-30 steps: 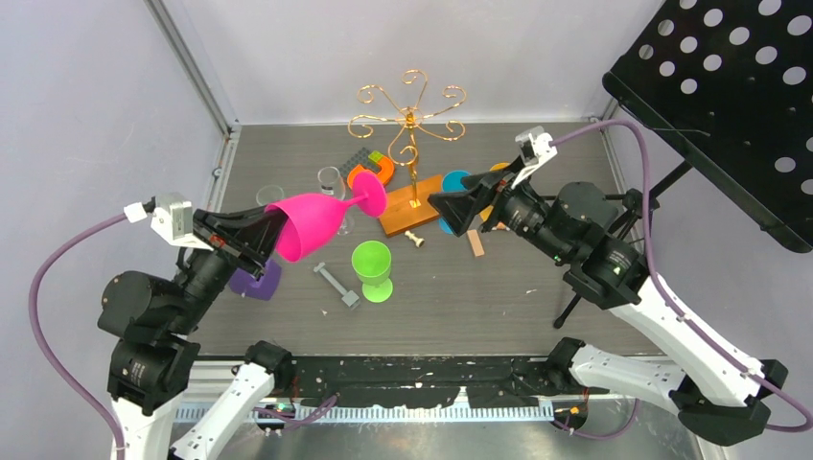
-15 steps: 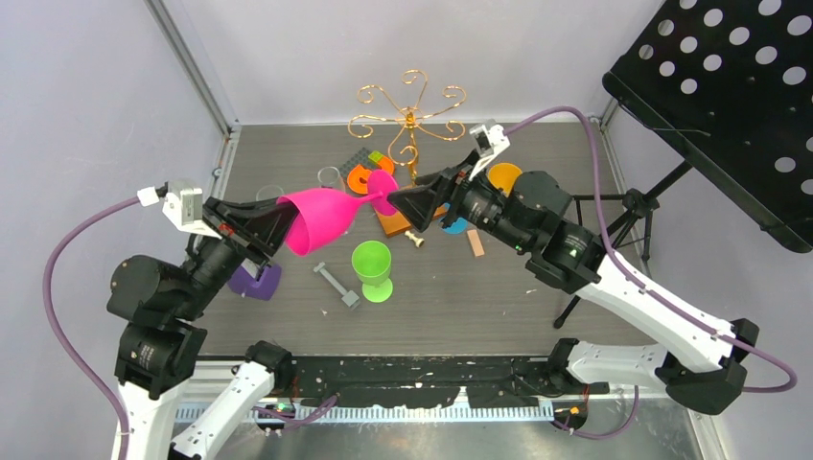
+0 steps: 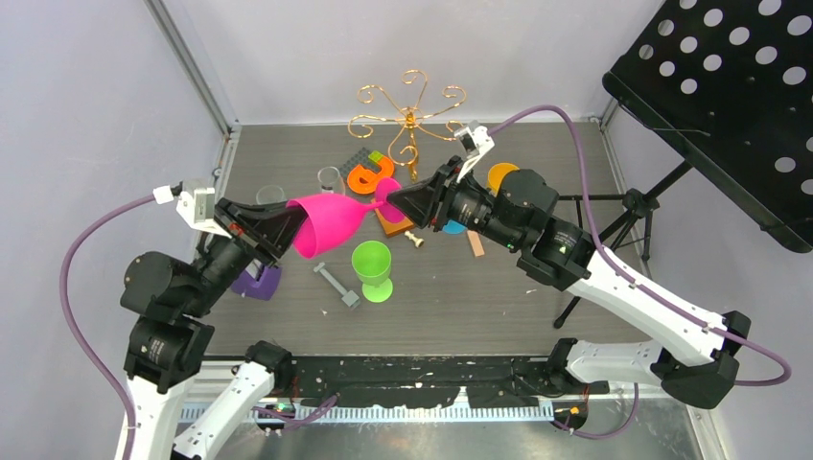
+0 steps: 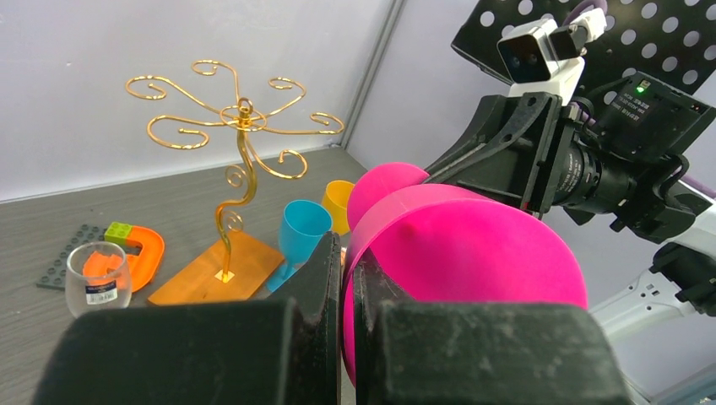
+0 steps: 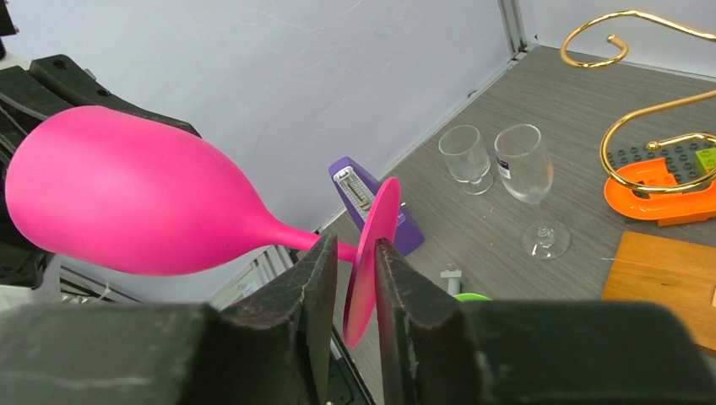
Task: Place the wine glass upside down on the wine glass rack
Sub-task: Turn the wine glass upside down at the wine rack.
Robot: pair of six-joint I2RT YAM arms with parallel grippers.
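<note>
Now our left gripper [image 3: 290, 228] pinches the glass [image 3: 331, 222] rim, stem aimed at our right gripper [image 3: 395, 199] straddling the foot, grip unclear, rack [image 3: 410, 119] toward the far edge.

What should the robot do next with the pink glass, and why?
Probably close the right gripper on the foot of the pink wine glass: its fingers straddle that disc with a slight gap, while the left gripper pinches the rim.
</note>
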